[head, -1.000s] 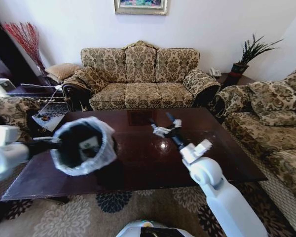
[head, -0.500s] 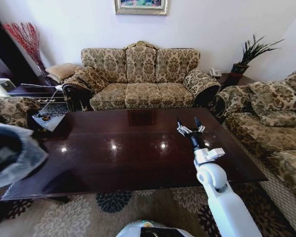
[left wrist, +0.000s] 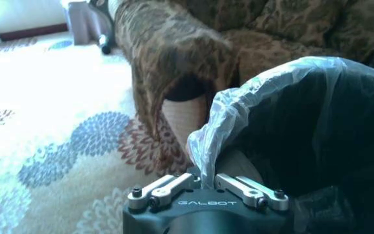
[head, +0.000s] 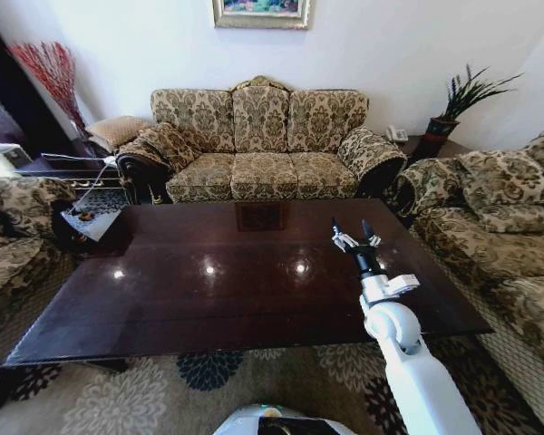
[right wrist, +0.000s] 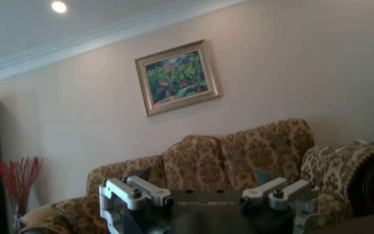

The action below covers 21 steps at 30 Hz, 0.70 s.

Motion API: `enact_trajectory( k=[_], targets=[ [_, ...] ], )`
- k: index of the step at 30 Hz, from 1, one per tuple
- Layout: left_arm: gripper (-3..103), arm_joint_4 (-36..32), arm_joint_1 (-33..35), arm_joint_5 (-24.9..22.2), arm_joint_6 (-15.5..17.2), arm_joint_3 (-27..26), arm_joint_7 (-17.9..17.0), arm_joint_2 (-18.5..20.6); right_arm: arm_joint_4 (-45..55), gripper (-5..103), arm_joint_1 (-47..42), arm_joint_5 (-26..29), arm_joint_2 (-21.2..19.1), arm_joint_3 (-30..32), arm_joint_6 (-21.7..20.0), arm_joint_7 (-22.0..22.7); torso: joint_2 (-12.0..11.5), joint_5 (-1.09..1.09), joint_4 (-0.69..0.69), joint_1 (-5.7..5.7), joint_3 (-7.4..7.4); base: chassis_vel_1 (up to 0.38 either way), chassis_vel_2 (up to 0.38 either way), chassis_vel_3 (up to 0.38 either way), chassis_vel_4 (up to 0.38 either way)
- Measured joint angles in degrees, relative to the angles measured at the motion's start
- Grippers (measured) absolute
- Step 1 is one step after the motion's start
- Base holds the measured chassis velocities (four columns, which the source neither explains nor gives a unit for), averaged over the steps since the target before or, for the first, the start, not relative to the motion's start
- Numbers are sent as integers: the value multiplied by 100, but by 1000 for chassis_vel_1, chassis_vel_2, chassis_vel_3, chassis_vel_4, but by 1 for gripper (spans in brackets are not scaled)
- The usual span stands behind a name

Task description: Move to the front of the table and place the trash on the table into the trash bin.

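The table [head: 208, 299] lies in front of me, its glossy dark top bare. The trash is out of view. Over the table's right part my right gripper [head: 352, 228] hovers open with nothing between its fingers; the right wrist view shows the right gripper [right wrist: 200, 176] aimed at the sofa. In the left wrist view the black trash bin [left wrist: 323, 146] hangs over the rug beside an armchair. My left gripper [left wrist: 205, 184] is shut on the folded rim of its whitish bag [left wrist: 239, 112]. The bin's inside is dark.
A patterned sofa [head: 258, 149] stands behind the table, armchairs at the left [head: 9, 227] and right [head: 499, 217]. A side table with a plant [head: 440, 127] fills the back right corner. A floral rug [head: 118, 399] covers the floor at the table's near edge.
The left arm has swung the trash bin off to the left, out of the head view. The right gripper has moved right over the table and stays open.
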Motion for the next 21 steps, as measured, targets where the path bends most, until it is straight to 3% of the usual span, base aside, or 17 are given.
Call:
enact_trajectory(
  k=[7, 10, 13, 15, 19, 21],
  targets=[
    [0, 935, -722, 494, -300, 954, 68, -445, -93, 100, -344, 44, 3, 217, 196, -24, 0, -4, 6, 0, 0, 0, 0, 0, 0],
    [0, 1656, -1342, 980, -627, 1577, 219, -645, 22, 100, -588, -14, 44, 445, 176, -23, 0, -2, 4, 0, 0, 0, 0, 0, 0],
    [0, 2053, -1706, 1115, -780, 1852, 377, -669, 142, 100, -734, -59, 93, 540, 86, -12, -1, -7, 4, 0, 0, 0, 0, 0, 0],
    [0, 2516, -2051, 1364, -989, 2137, 484, -661, 276, 100, -889, -132, 139, 601, -8, 11, -1, -5, -3, 0, 0, 0, 0, 0, 0],
    [0, 2931, -2331, 1493, -1095, 2347, 507, -669, 411, 100, -1009, -211, 219, 650, -76, 29, -1, 1, -3, 1, 0, 0, 0, 0, 0],
    [0, 3289, -2498, 1596, -1211, 2493, 531, -698, 511, 100, -1066, -225, 269, 691, -136, 62, -1, -6, 5, 1, 0, 0, 0, 0, 0]
  ],
)
